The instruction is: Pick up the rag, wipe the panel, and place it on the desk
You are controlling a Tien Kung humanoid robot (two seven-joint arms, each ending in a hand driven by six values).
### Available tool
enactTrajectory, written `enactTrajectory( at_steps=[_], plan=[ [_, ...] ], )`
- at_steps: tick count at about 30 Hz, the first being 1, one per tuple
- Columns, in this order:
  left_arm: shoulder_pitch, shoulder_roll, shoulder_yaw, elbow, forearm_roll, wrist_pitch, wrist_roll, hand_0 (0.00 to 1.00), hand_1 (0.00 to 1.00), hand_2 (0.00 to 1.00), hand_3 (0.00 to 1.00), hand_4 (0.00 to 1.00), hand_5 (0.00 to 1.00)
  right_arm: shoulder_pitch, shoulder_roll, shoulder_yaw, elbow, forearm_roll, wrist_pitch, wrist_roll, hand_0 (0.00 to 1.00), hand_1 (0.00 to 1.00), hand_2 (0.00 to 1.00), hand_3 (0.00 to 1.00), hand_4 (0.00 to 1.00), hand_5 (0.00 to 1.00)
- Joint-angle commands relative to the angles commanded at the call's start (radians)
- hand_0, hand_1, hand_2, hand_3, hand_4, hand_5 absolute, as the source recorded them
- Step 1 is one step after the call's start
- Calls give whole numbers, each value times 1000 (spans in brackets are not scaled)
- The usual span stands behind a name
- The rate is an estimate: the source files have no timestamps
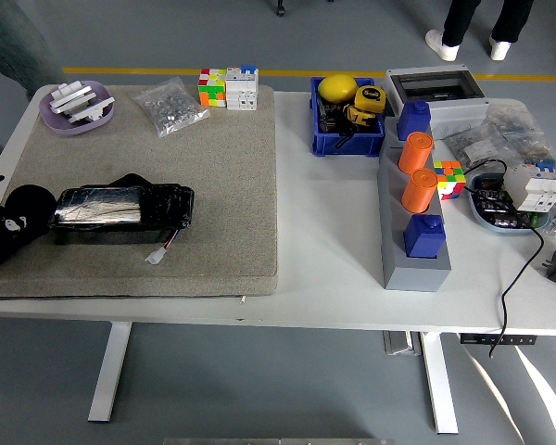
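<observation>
A black glossy panel (120, 209), wrapped in shiny film, lies on the grey mat (222, 185) at the left. A white connector (156, 256) on thin wires trails from its front. A fold of black cloth (126, 182), apparently the rag, shows just behind the panel's top edge. My left hand (7, 227), black with white marks, is just above the mat at the picture's left edge, touching the panel's left end. Black on black hides where the hand ends and any cloth begins. My right hand is out of view.
On the mat's far edge are a purple dish (74, 109), a bag of screws (171, 104) and puzzle cubes (228, 88). To the right stand a blue bin (347, 130), a grey tray with orange and blue cylinders (417, 222), a grey box (435, 88) and cables (519, 278). A person's feet (473, 42) are beyond the table.
</observation>
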Motion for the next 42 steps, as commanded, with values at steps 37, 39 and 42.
enactTrajectory(
  at_steps=[37, 39, 42],
  plan=[
    [57, -10, 0, -114, 42, 93, 69, 288, 157, 586, 369, 2, 2, 4, 10, 50, 0, -28, -4, 31, 751, 630, 680, 601, 998, 480],
    [88, -13, -13, -195, 55, 86, 104, 288, 157, 586, 369, 2, 2, 2, 10, 45, 0, -24, -2, 29, 751, 630, 680, 601, 998, 480],
    [118, -16, -13, -315, 58, 78, 146, 289, 142, 590, 361, 2, 2, -1, 11, 39, 0, -19, 0, 28, 750, 630, 680, 601, 998, 479]
  ],
)
